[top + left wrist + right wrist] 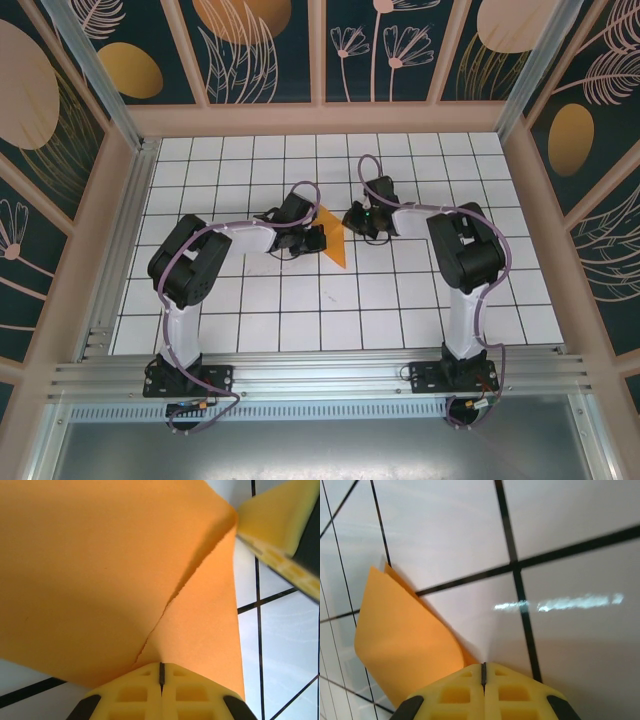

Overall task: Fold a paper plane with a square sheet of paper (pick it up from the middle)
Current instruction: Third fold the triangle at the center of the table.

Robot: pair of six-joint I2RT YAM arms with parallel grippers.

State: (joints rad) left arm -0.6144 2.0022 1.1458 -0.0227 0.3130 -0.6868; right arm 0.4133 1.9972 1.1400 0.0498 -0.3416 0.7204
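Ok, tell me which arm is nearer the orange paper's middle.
Left. The left arm has its shut jaws pinching the paper at a crease, sheet spreading both sides; the right arm pinches just a corner, jaws shut.

That sheet of paper (334, 240) is plain orange (much the shade of the ovals on the dark teal walls (400, 70), with their pale leaf outlines); table (300, 310) white, black-gridded; finger pads (130, 695) yellow

Square sheet of paper (334, 238): thin, plain orange. Folded over into overlapping layers with a slanted crease between them. Stood partly raised at centre of table (250, 322), tapered toward 6 o'clock.
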